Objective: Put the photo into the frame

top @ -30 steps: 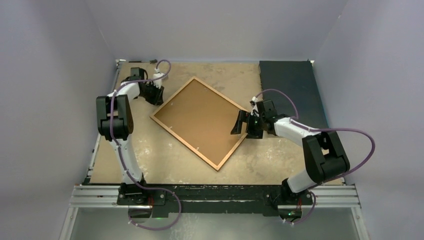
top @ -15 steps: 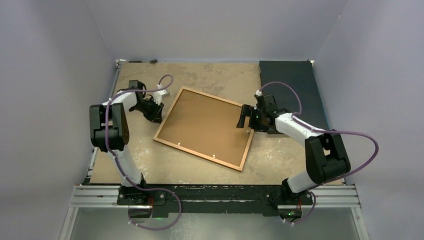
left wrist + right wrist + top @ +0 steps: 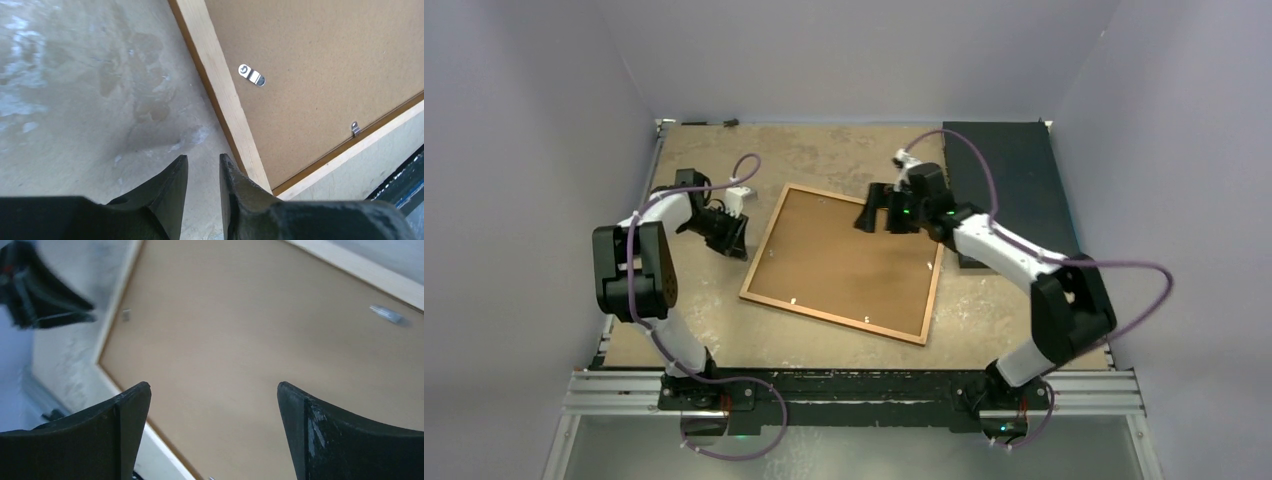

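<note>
The frame (image 3: 844, 260) lies back up on the table, its plain brown board facing me inside thin wooden edges. The photo is not in view. My left gripper (image 3: 736, 238) is low beside the frame's left edge; in the left wrist view its jaws (image 3: 203, 162) stand a narrow gap apart with nothing between them, the right finger next to the wooden edge (image 3: 220, 90). My right gripper (image 3: 871, 215) hovers over the frame's far edge, open and empty; in the right wrist view (image 3: 214, 387) only the brown board (image 3: 250, 340) lies under it.
A dark black slab (image 3: 1004, 170) lies at the back right, close to the frame's right corner. Small metal clips (image 3: 251, 75) hold the board in the frame. Grey walls enclose the table on three sides.
The frame has turned from a diamond stance to a smaller slant on the table. My right gripper moved left and back along its far edge; my left gripper moved nearer and stayed by the left edge.
</note>
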Motion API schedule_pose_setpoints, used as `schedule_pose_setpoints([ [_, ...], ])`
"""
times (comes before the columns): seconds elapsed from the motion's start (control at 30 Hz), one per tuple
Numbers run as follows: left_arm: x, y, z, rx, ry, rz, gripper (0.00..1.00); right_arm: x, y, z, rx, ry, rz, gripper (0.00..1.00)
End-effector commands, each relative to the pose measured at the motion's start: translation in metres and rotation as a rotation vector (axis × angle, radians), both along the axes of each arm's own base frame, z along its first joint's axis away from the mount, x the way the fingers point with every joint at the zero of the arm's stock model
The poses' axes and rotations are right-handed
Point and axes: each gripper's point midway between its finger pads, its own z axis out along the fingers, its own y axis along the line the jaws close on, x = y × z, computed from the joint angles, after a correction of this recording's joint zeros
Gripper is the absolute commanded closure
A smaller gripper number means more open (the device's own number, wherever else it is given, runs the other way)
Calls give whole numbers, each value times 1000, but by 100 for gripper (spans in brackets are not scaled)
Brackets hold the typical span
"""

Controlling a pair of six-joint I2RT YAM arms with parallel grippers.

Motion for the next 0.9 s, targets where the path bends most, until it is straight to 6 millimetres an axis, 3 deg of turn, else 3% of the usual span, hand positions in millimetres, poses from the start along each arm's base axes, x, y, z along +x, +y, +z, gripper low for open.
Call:
schedule_pose_setpoints([
  [0.0,24,0,29,-60,-94,85,70,-4,118,33,209,-115,300,1],
  [0.1,34,-13,29,-146,-69,86,68,-14,171,31,263,-154,431,1],
  [0.27,33,-27,15,-252,11,72,68,-24,215,24,320,-179,537,2],
  [0.47,31,-29,-2,-266,56,79,72,-36,239,4,347,-163,593,5],
  [0.87,23,-26,-17,-239,69,77,79,-33,270,-29,342,-125,629,7],
])
